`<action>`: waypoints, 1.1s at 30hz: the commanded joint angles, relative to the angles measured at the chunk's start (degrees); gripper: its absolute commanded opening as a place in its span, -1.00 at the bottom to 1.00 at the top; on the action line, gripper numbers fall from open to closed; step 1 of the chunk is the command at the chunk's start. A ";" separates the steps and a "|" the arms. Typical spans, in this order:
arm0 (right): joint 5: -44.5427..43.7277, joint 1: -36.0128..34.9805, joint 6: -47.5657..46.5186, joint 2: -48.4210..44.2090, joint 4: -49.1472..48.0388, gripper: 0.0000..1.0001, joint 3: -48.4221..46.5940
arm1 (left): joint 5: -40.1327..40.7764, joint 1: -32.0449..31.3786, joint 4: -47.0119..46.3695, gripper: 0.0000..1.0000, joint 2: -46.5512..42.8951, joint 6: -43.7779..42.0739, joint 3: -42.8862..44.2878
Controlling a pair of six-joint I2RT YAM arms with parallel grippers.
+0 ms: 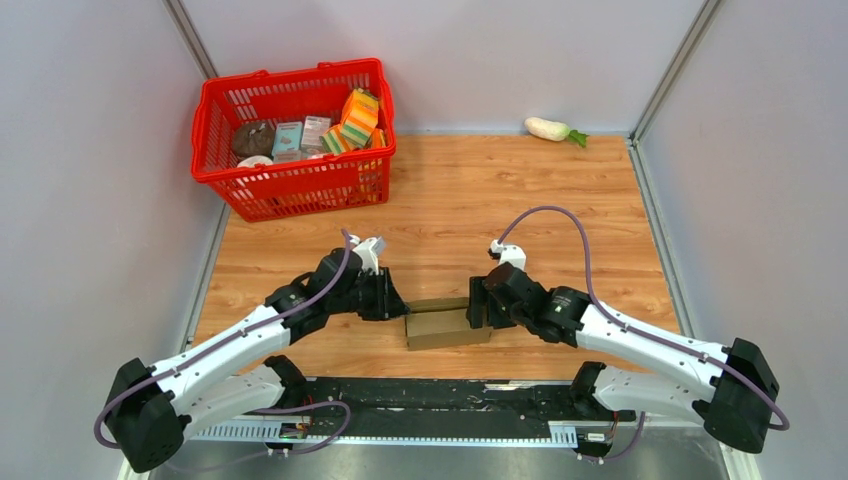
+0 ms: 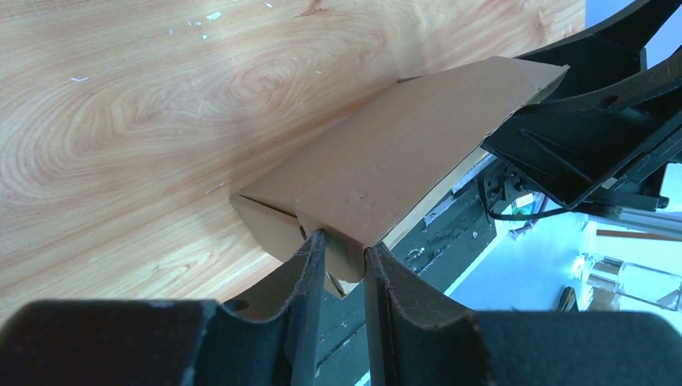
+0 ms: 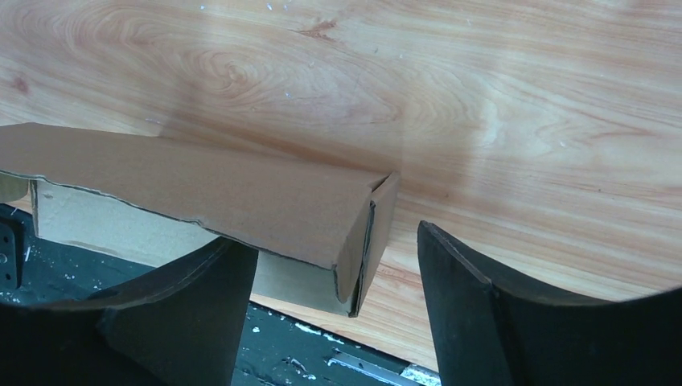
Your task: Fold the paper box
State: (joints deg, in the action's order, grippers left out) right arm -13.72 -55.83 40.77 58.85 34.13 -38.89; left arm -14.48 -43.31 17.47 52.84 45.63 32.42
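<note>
The paper box (image 1: 447,326) is plain brown cardboard, partly folded, and lies on the wooden table near its front edge, between my two grippers. My left gripper (image 1: 396,300) is at the box's left end. In the left wrist view the box (image 2: 402,153) has its lid angled up, and the left gripper (image 2: 344,248) is part open around a small side flap of it. My right gripper (image 1: 481,305) is at the box's right end. In the right wrist view it (image 3: 328,235) is open, and the box's end corner (image 3: 201,185) sits between the spread fingers without touching them.
A red basket (image 1: 212,150) with groceries stands at the back left. A white radish (image 1: 549,128) lies at the back wall on the right. The black rail (image 1: 450,395) of the arm bases runs just in front of the box. Grey walls close in both sides.
</note>
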 commanded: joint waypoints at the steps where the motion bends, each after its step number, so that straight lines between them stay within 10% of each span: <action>1: -3.42 -0.68 0.45 -0.84 1.73 0.52 0.13 | 0.77 -1.42 -0.51 -0.37 0.25 -0.28 2.56; 7: -0.09 -0.77 3.78 -3.03 -3.97 0.12 5.39 | 1.39 -2.92 -0.42 -0.45 0.42 1.13 2.47; 15: -1.93 -2.00 7.04 -3.48 -7.59 0.08 7.78 | 2.26 -4.41 0.27 -0.50 0.16 2.19 2.29; 24: -2.98 -2.00 6.25 -6.46 -8.02 0.11 8.39 | 2.71 -5.03 3.44 -0.56 -0.72 0.08 -0.25; 33: -2.46 -2.00 3.52 -9.45 -2.33 0.59 3.66 | 4.81 -7.14 6.08 -0.56 -1.33 -1.24 -0.61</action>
State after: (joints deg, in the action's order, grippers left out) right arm -15.94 -57.36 45.84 51.92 27.90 -31.64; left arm -10.74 -49.47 19.73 52.05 45.89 32.58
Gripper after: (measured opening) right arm 0.756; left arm 0.226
